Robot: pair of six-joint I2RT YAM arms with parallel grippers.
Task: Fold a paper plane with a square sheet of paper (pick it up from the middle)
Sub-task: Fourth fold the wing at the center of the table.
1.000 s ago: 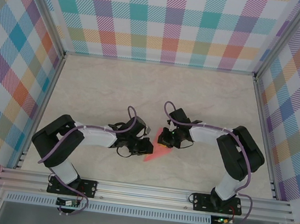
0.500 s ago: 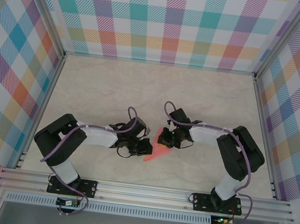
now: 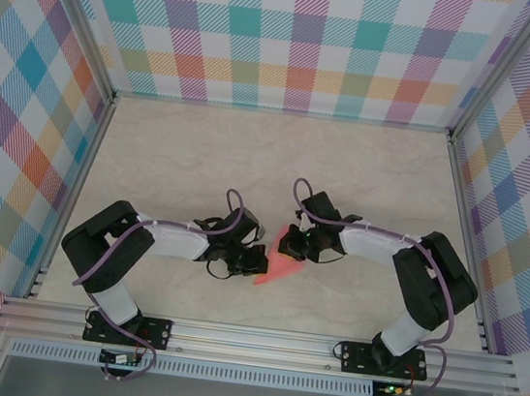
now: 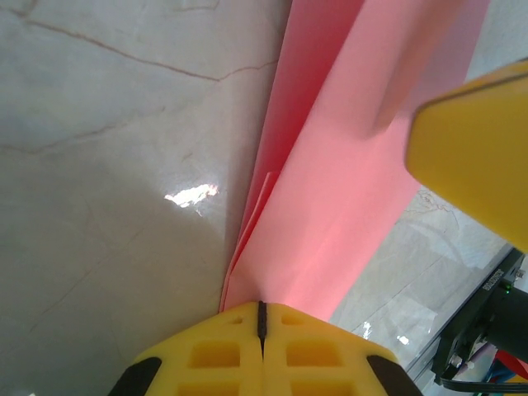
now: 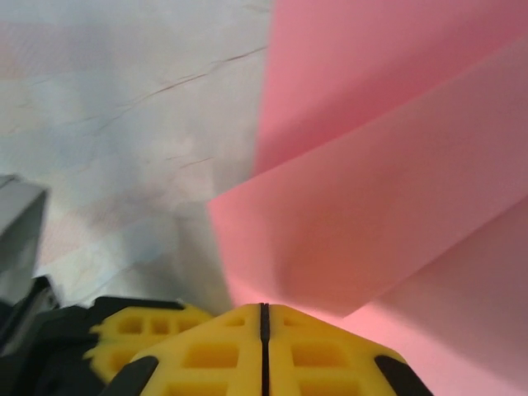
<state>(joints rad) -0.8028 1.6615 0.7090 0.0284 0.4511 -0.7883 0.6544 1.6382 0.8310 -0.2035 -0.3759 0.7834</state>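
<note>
**Paper (image 3: 278,268) pinched from two sides**

Sits just in front of the middle of the table (image 3: 193,150), a narrow pink wedge slanting from upper right down to a point at lower left in the top view. Folded into layers: from the left wrist, a long strip with stacked edges running away from the fingers; from the right wrist, overlapping flaps fanning outward. Low over the marble, though cannot tell whether resting on it or lifted clear.

Held along its left side by the left gripper (image 4: 261,309), yellow fingers pressed flat together with only a thin seam between, the pink layers coming straight out of that seam. At its upper right end the right gripper (image 5: 264,312) is still closing, jaws nearly together on the sheet. Shows again at the far right of the left wrist view as a yellow block over the paper.

Beyond, two arms (image 3: 167,239) reaching inward from the near edge, with checked walls (image 3: 296,36) on three sides.
</note>
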